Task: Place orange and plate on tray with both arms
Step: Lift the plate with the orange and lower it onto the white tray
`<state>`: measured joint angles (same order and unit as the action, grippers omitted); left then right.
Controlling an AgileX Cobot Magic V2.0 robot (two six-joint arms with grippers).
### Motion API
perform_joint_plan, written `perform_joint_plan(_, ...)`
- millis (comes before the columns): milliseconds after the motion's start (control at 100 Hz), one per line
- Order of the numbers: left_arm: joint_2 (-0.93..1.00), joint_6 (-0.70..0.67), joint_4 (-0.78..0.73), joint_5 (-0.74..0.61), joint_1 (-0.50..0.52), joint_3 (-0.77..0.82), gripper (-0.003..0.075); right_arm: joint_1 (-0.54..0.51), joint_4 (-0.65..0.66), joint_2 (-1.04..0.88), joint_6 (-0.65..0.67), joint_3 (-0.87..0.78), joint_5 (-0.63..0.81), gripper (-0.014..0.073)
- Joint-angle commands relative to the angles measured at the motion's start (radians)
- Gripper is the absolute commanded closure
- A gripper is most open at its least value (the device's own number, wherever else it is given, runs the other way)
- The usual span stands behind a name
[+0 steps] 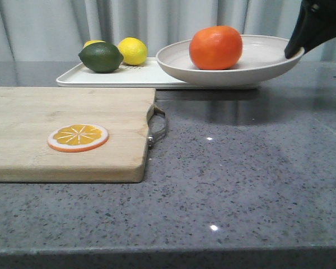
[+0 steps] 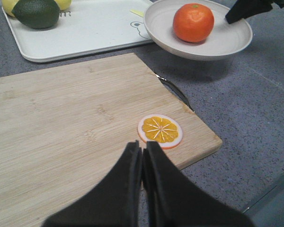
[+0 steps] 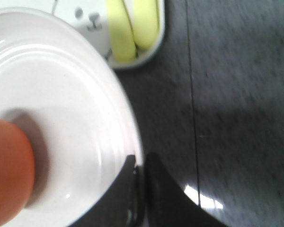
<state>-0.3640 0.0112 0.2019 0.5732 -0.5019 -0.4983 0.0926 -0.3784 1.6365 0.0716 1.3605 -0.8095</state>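
Observation:
The orange (image 1: 215, 47) lies in the off-white plate (image 1: 257, 70), which hangs in the air with its left part over the right end of the cream-white tray (image 1: 140, 75). My right gripper (image 1: 294, 52) is shut on the plate's right rim; one finger is inside the rim and one outside (image 3: 141, 163). The orange (image 2: 193, 22), plate (image 2: 227, 42) and tray (image 2: 94, 33) also show in the left wrist view. My left gripper (image 2: 142, 147) is shut and empty above the wooden cutting board (image 2: 61, 123), just short of the orange slice (image 2: 160, 130).
A dark green lime (image 1: 101, 57) and a yellow lemon (image 1: 133, 51) lie on the tray's left part. Two yellow pieces (image 3: 132, 26) lie at one end of the tray. The cutting board (image 1: 50, 131) with a metal handle (image 1: 158, 129) covers the table's left.

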Motion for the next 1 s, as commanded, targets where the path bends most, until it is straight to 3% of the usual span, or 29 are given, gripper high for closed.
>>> perform_joint_plan(0,-0.007,-0.011,0.012,-0.083,0.002,-0.027,0.0739,0.004,-0.041,0.024,-0.012,0.125,0.011,0.066)
perform_joint_plan(590,-0.007,-0.011,0.012,-0.083,0.002,-0.027,0.0739,0.027,-0.109,0.523,0.005,0.913,-0.208,0.066)
perform_joint_plan(990,-0.017,-0.011,0.012,-0.084,0.002,-0.027,0.0739,0.058,-0.145,0.709,0.009,1.107,-0.2,0.066)
